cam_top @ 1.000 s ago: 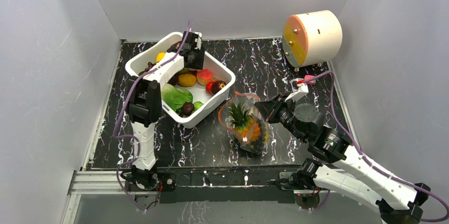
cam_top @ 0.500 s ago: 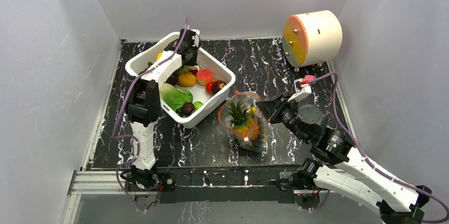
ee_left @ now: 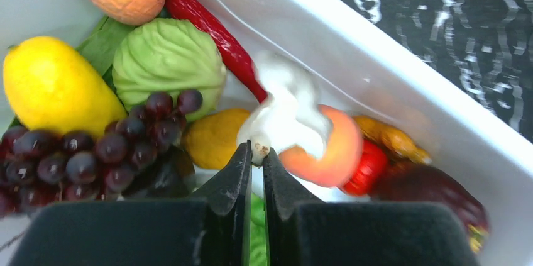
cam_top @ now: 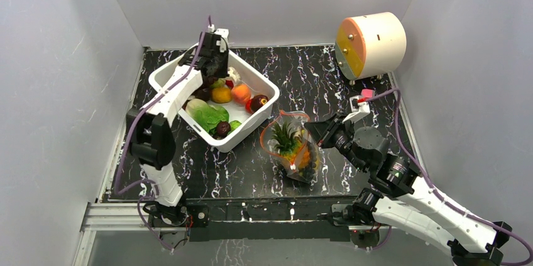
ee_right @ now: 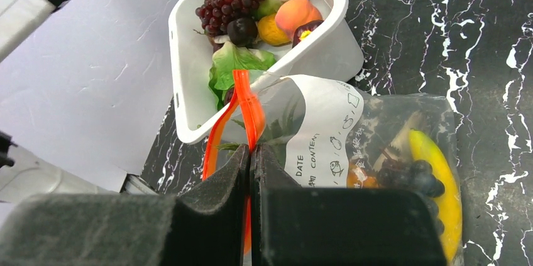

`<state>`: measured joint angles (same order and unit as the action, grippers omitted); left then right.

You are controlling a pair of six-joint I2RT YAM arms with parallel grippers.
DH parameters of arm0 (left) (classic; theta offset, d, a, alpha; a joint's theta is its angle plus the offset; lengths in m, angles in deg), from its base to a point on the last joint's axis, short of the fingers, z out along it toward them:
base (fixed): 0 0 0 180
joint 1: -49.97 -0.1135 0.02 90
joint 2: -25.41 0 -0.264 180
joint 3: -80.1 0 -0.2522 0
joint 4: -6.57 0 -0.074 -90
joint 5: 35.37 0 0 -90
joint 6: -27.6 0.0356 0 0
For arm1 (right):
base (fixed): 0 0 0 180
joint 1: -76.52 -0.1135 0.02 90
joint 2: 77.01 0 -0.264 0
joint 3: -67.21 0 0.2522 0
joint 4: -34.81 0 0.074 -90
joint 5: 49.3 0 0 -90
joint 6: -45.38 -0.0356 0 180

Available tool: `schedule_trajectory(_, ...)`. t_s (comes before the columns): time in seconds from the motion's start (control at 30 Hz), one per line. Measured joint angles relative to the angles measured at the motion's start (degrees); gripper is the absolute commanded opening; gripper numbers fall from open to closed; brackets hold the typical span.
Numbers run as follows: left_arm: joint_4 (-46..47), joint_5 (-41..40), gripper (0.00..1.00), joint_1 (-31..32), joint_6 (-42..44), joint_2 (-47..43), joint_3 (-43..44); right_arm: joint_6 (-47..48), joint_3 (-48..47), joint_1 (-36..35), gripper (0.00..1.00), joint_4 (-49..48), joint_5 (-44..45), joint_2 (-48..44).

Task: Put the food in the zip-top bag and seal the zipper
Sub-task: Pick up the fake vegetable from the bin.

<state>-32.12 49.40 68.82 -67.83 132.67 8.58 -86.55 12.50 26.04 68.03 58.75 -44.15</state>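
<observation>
The left tool (ee_left: pixel 254 151), shut on a white toy food (ee_left: pixel 289 109) over the tub (ee_left: pixel 377 71), has the bag (ee_right: pixel 327 127) just right of the tub, its zipper (ee_right: pixel 250 105) pinched by the right tool (ee_right: pixel 251 153).

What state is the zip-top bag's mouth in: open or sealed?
Open: the zipper gapes in a loop around the pineapple crown, with the right gripper pinching one side.

Bright even light cast from above, shadows soft, faint glare seen on the glossy table (cam_top: pixel 314 77), close foreground blurred in wrist views.
</observation>
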Motion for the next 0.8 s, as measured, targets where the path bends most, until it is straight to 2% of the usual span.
schedule_trajectory(0.2,-0.5,6.82,0.0,0.02,-3.37,-12.9,-6.08,-0.26,0.24,0.0,0.0,-0.02,0.13,-0.13)
schedule_trajectory(0.37,-0.74,15.91,0.0,0.02,-6.64,-24.55,-11.65,-0.63,0.24,0.0,0.0,-0.44,0.07,0.61)
schedule_trajectory(0.57,0.74,31.15,0.0,0.02,-10.34,-34.93,-16.65,-1.9,0.24,0.0,0.0,-0.39,1.4,0.48)
schedule_trajectory(0.8,6.54,48.94,0.0,0.2,-14.73,-41.35,-21.46,-0.35,0.11,0.0,0.0,-0.35,4.02,0.5)
